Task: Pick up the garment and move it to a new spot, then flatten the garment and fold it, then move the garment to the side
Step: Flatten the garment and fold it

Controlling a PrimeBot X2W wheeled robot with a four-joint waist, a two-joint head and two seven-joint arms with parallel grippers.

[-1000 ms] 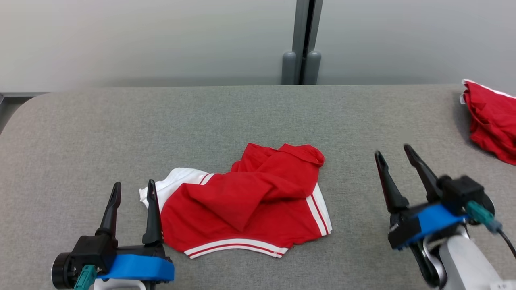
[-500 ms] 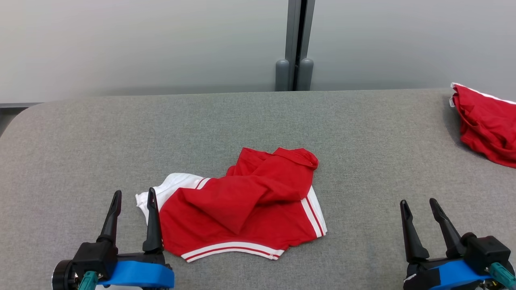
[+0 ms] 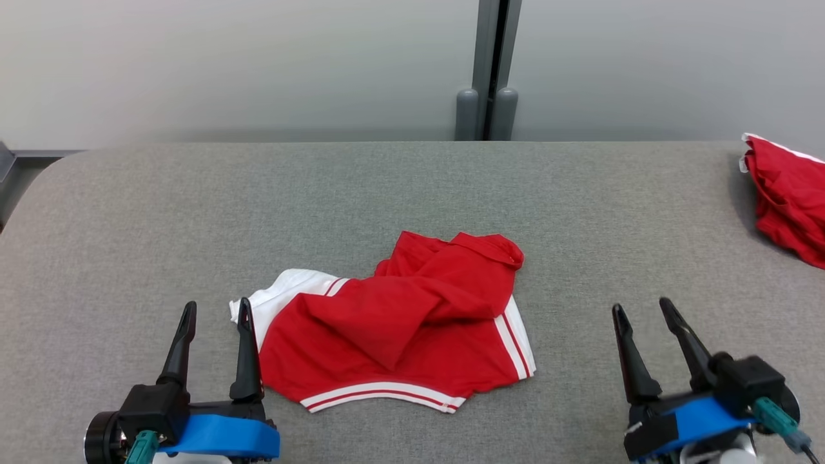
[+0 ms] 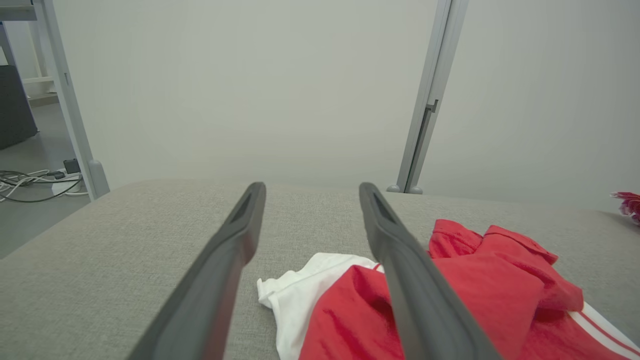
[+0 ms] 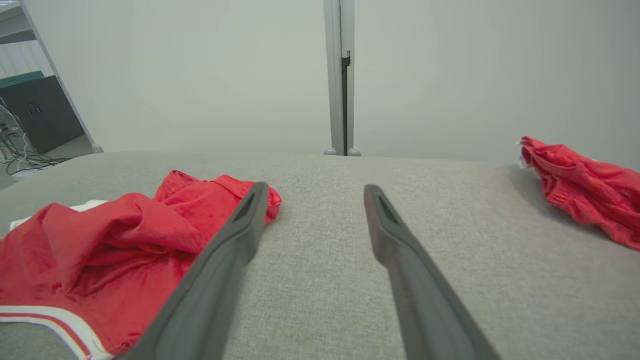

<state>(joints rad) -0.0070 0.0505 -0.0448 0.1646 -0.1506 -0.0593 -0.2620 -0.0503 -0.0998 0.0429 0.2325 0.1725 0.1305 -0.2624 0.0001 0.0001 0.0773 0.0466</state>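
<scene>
L pincer point(image 3: 216, 303) sits at the near-left of the grey table point(image 3: 387, 187), jaws wide, nothing in them. Its inner finger is just beside the white sleeve point(image 3: 277, 293) of the red polo shirt point(image 3: 399, 328). The shirt lies crumpled mid-table toward the front edge, between both pincers. R pincer point(image 3: 641, 305) is well apart from it on the right, also wide & empty.

Step in hand, as I judge it: the first pick-up, not yet begun. To do it well:
- L drops onto the sleeve or near-left hem, where the cloth looks thin & flat.
- R must travel in toward the striped right hem.
- Pinch the shirt only, not the table cover.
- Take 2 well-separated pts so it hangs open when raised rather than bunching more.
- Lift both sides together, level.

Look of the shirt: red body, white sleeve at left, twin white stripes along hem & right side. Upper part is folded over itself, w/ the collar point(image 3: 493, 248) at upper right. Soft, limp, prob. drapes easily.

Far right: a second red garment point(image 3: 789, 200), bunched at the table's edge; leave it alone.
</scene>
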